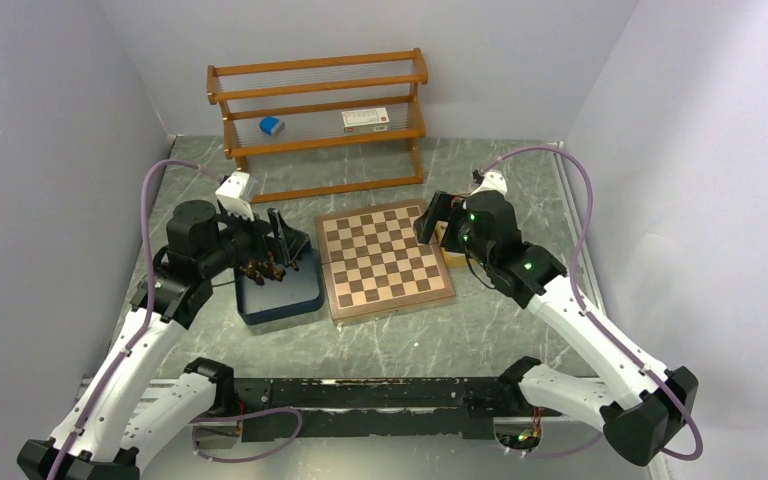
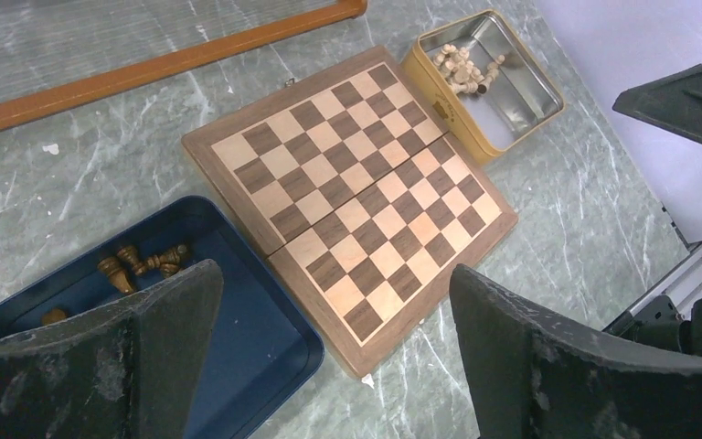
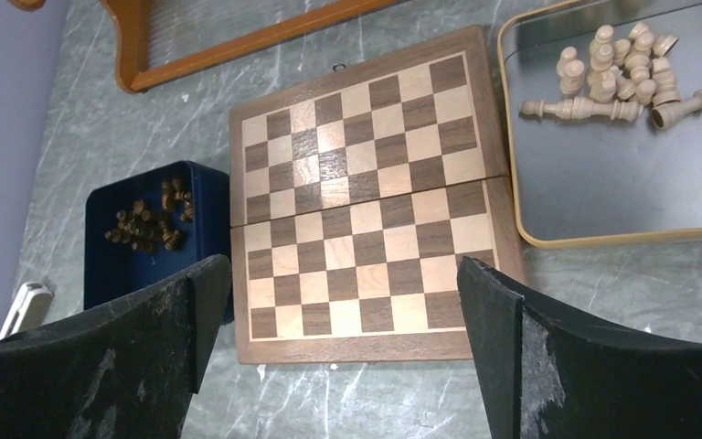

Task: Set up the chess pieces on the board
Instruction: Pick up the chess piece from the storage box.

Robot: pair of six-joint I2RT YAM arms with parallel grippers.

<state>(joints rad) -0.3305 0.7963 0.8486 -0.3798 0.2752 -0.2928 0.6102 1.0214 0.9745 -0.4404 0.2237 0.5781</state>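
Currently the left hand (image 2: pixel 334 283) and right hand (image 3: pixel 343 274) gape wide, both empty; the chess pieces (image 3: pixel 617 78) lie heaped, so one grab may lift several or scatter them.

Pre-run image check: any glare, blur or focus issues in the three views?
Top external: soft even light, no hard shadows, the board small but crisp. Left wrist: board sharp, near fingers dark and slightly soft, mild sheen inside the yellow tray. Right wrist: pale pieces readable on the reflective floor; dark pieces low-contrast in the navy tray.
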